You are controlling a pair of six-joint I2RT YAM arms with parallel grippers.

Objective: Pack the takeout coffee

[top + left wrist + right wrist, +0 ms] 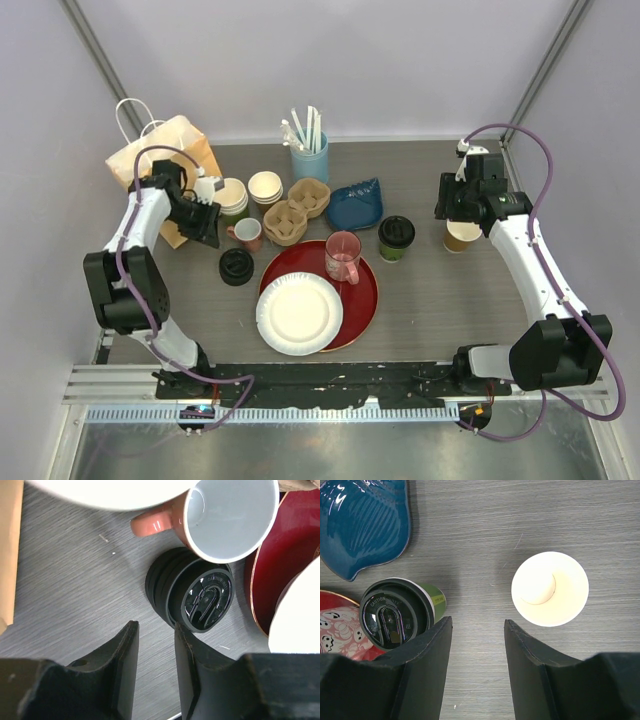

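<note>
A green-sided takeout coffee cup (396, 237) with a black lid stands right of the red plate; in the right wrist view this green cup (402, 612) is just outside my left finger. A kraft-sided cup (462, 236) stands further right, lidless, its cream inside (550, 588) showing. My right gripper (456, 208) (477, 622) hovers open above the bare table between these two cups. Over at the left, beside the paper bag (160, 150), my left gripper (205, 218) (155, 630) has its jaws narrowly apart with nothing between them. A stack of black lids (190, 595) lies just beyond its fingertips.
A salmon mug (225, 515) stands by the lids. The red plate (368, 300) carries a pink mug (343, 257) and a white paper plate (298, 313). At the back are stacked lidless cups (232, 195), a cardboard cup carrier (295, 210), a blue straw holder (310, 155) and a blue dish (355, 205).
</note>
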